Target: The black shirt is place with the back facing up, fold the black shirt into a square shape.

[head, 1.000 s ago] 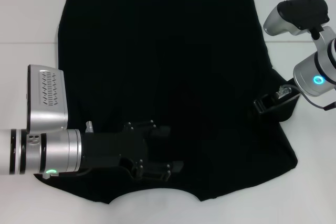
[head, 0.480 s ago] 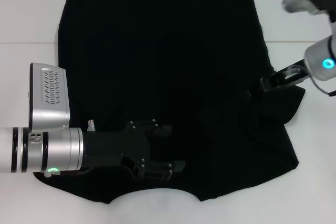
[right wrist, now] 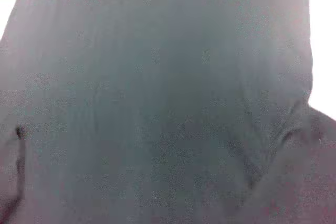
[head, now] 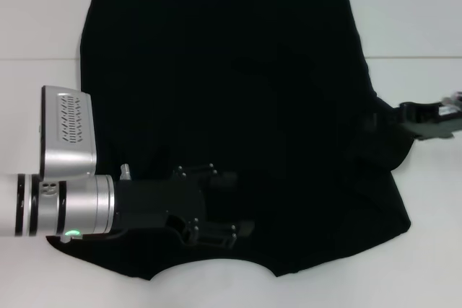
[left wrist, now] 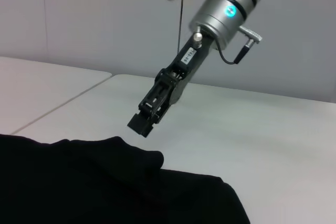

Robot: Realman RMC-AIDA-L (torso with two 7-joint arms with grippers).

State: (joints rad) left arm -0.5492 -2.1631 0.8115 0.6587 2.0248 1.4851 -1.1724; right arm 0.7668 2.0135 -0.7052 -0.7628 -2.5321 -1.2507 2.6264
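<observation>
The black shirt (head: 216, 70) lies spread flat on the white table, its plain side up, with no lettering showing. It fills the right wrist view (right wrist: 157, 103). My left gripper (head: 234, 203) is open and hangs above the shirt near its near edge, fingers spread apart. My right gripper (head: 426, 117) is at the right edge of the head view, just off the shirt's rumpled right sleeve (head: 386, 138). In the left wrist view the right gripper (left wrist: 143, 121) hangs a little above the sleeve's hump (left wrist: 131, 156), holding nothing.
The white table (head: 433, 236) shows bare around the shirt on the left, right and near sides. A seam in the table (head: 411, 57) runs across behind the right arm. A grey wall (left wrist: 105, 19) stands beyond the table.
My right gripper has drawn away from the sleeve toward the right edge and now hangs free above it. The sleeve lies rumpled. The left arm has not moved.
</observation>
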